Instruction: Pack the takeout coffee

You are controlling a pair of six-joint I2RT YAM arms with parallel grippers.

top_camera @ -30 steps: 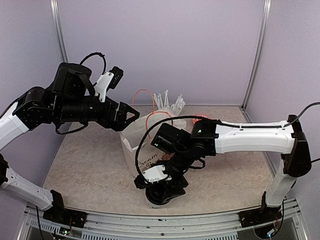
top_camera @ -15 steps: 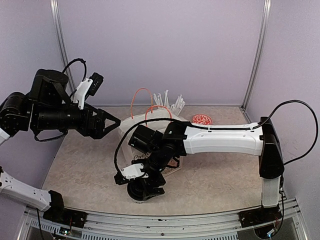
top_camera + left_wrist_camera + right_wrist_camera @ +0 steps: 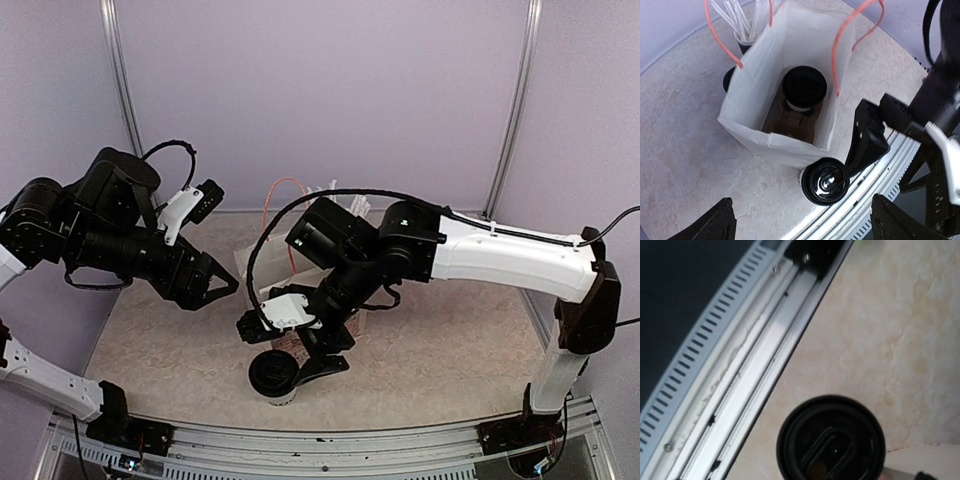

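One takeout coffee point(image 3: 804, 87), a white cup with a black lid, stands inside the open white paper bag point(image 3: 752, 97). The other lidded cup point(image 3: 275, 375) stands by itself on the table in front of the bag, close to the front rail; the right wrist view looks straight down on its lid point(image 3: 830, 440). My right gripper point(image 3: 290, 348) hangs open just above this cup, one finger point(image 3: 867, 137) reaching over the lid. To the left of the bag and above the table, my left gripper point(image 3: 215, 285) is open and holds nothing, its dark fingertips point(image 3: 715, 222) at the bottom of its own view.
The bag point(image 3: 262, 270) has orange handles point(image 3: 722, 47). Behind it stands a black cup of white straws point(image 3: 742, 25), and a dark mug point(image 3: 727, 80) peeks out at the bag's far corner. The metal front rail point(image 3: 740, 365) runs right beside the outer cup.
My right gripper carried the lidded cup leftward along the front edge, let go and lifted off it. The left arm swung back, then down toward the bag's left side.
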